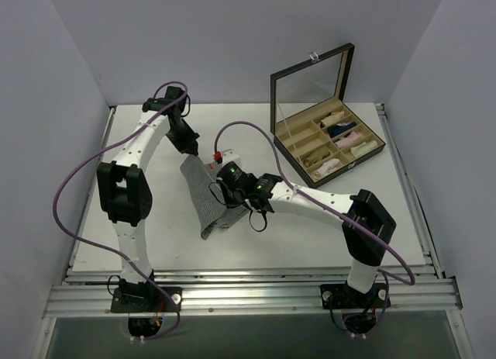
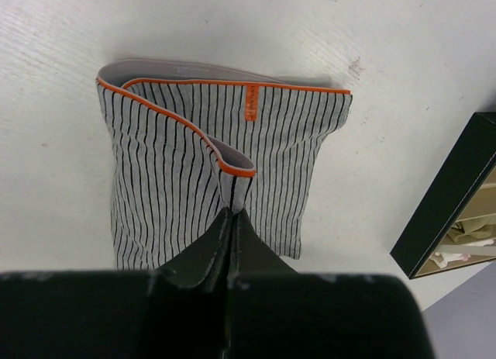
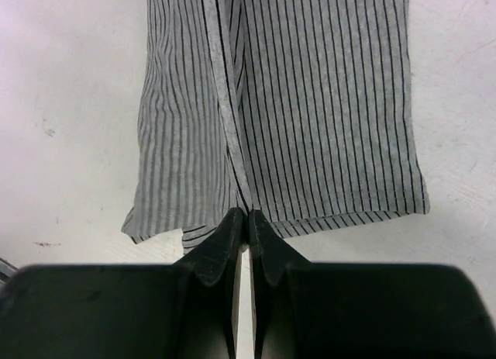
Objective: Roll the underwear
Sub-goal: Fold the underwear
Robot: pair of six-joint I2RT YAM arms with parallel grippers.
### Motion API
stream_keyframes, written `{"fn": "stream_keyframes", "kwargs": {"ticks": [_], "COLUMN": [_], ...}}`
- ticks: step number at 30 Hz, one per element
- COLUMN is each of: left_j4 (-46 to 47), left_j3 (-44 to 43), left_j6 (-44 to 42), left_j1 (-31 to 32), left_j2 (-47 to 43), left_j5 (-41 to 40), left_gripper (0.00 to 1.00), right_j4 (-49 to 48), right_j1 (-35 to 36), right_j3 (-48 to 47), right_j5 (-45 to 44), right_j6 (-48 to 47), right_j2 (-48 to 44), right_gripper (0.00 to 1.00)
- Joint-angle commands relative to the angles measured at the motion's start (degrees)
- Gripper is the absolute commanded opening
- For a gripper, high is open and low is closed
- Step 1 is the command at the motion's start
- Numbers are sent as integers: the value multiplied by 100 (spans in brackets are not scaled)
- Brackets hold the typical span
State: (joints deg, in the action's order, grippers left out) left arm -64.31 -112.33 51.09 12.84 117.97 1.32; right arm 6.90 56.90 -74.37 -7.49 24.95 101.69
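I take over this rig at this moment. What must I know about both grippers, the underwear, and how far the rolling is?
Left gripper: shut, pinching the underwear at a turned-over part of its orange-edged waistband.
Right gripper: shut on the opposite hem, at the centre seam.
Underwear: lying mostly flat on the table between the arms. The open box with rolled garments stands at the back right.
Done: both ends are gripped.
Left: no roll is visible yet, so all the rolling is to do.

Open compartment box (image 1: 310,88), rolled garments (image 1: 345,140)
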Motion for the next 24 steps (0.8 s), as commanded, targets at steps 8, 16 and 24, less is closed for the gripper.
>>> {"fn": "stream_keyframes", "kwargs": {"ticks": [8, 16, 24], "left_j4": [-380, 22, 1297], "left_j3": [-1361, -1661, -1598], "left_j6": [226, 322, 410], "left_j1": [245, 403, 877], "left_j2": [630, 1000, 1781], "left_j5": [52, 254, 1203], "left_gripper": [2, 2, 2], "right_j4": [-136, -364, -1242], "right_j1": [-206, -698, -1269], "right_j3": [159, 633, 1740], "right_j5": [239, 222, 2], "right_j6": [-34, 150, 809], "right_j2": [-518, -624, -870], "right_gripper": [0, 0, 0]}}
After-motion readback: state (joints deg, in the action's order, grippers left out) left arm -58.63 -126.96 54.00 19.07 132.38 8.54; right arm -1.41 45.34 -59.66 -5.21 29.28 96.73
